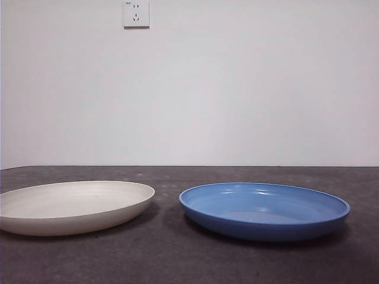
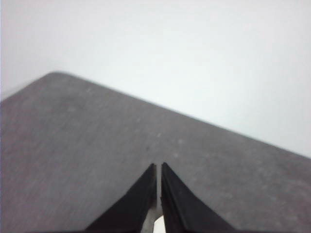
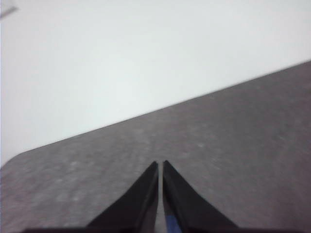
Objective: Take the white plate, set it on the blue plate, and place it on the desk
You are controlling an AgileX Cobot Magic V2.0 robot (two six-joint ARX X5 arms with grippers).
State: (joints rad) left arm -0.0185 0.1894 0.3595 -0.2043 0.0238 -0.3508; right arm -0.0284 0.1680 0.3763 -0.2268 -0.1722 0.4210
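While both arms wait out of the front view, your white plate [image 1: 71, 205] sits flat on the desk [image 1: 177, 260], just beside the blue plate [image 1: 264, 210] with a narrow strip of tabletop between their rims. A wall socket [image 1: 136, 13] marks the pale wall behind them. Neither plate has been touched. Your left gripper [image 2: 159, 167] hangs over bare desk with its jaws pressed together, gripping nothing; a sliver of white shows below them. Your right gripper [image 3: 160, 165] is likewise closed on nothing, with a speck of blue beneath it. The likely trouble from here lies at the white plate's low, sloping rim: jaws that come in closed, or bite too shallowly, could push the plate across the desk into the blue one or let it slip and tilt as it lifts. You would need to spread the jaws before descending.
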